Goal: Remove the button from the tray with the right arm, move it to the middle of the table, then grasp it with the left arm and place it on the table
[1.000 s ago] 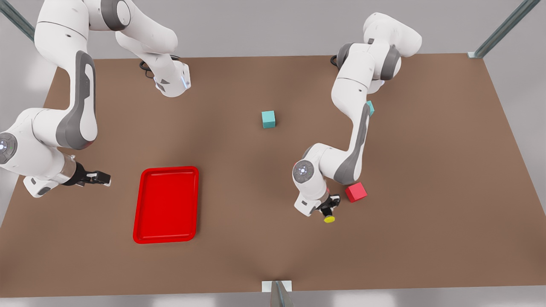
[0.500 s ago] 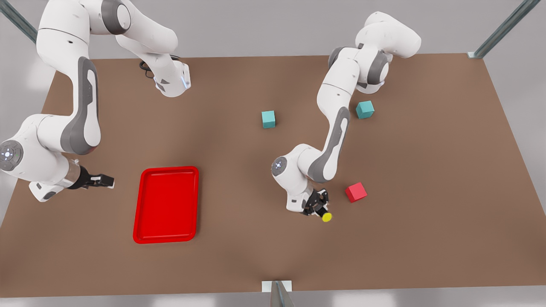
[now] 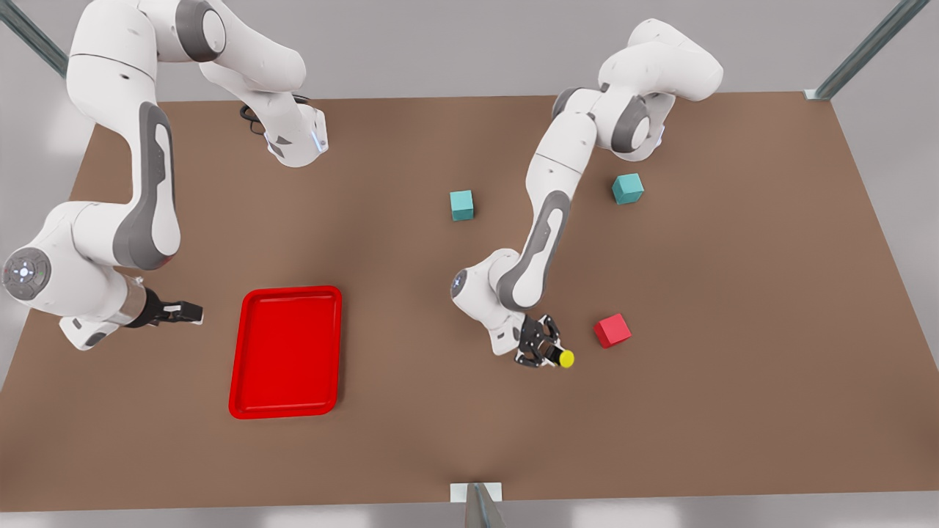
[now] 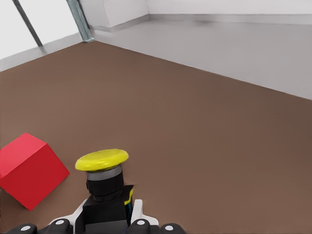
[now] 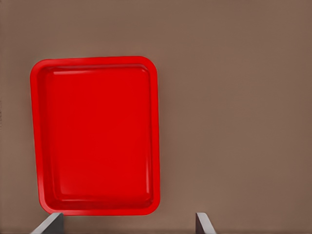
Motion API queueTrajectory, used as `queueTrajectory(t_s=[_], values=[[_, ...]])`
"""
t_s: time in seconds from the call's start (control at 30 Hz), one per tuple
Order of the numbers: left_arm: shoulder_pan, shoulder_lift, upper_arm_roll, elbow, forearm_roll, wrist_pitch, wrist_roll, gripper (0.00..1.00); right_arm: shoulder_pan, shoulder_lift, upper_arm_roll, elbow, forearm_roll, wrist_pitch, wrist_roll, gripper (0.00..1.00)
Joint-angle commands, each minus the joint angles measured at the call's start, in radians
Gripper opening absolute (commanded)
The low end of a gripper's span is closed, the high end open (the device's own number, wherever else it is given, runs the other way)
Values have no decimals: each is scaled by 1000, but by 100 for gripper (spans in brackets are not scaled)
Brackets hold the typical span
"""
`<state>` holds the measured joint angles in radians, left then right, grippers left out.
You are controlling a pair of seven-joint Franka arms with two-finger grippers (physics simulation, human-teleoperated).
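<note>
Tray [image 3: 286, 352] at front view's left on surface [image 3: 733, 293]; button [image 3: 563, 358] right, just beside cube [image 3: 612, 330].

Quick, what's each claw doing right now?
Left claw: shut on the small dark grey push-button with a round yellow cap, beside a small red cube.
Right claw: open, holding nothing, beside the flat red glossy plastic tray.

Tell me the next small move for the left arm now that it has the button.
Probably lower the left tool straight down and set the button on the table, then open. The tool is shut on the button's dark body, yellow cap sticking out, bare brown tabletop beneath, the red cube off to one side. The right tool waits open beside the tray.
</note>
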<state>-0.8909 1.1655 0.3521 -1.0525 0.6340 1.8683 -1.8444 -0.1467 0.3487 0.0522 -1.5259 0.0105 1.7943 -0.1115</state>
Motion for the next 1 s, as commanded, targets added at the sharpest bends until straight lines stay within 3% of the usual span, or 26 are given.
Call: queueTrajectory(t_s=[0.0, 0.97], values=[[-11, 10, 1, -3, 38, -52, -524, 39, 1, 0, 0, 1, 0, -3, -2, 100], [-42, 83, 1, -8, 124, -118, -561, 39, 1, 21, 2, 1, 0, -4, -2, 100]])
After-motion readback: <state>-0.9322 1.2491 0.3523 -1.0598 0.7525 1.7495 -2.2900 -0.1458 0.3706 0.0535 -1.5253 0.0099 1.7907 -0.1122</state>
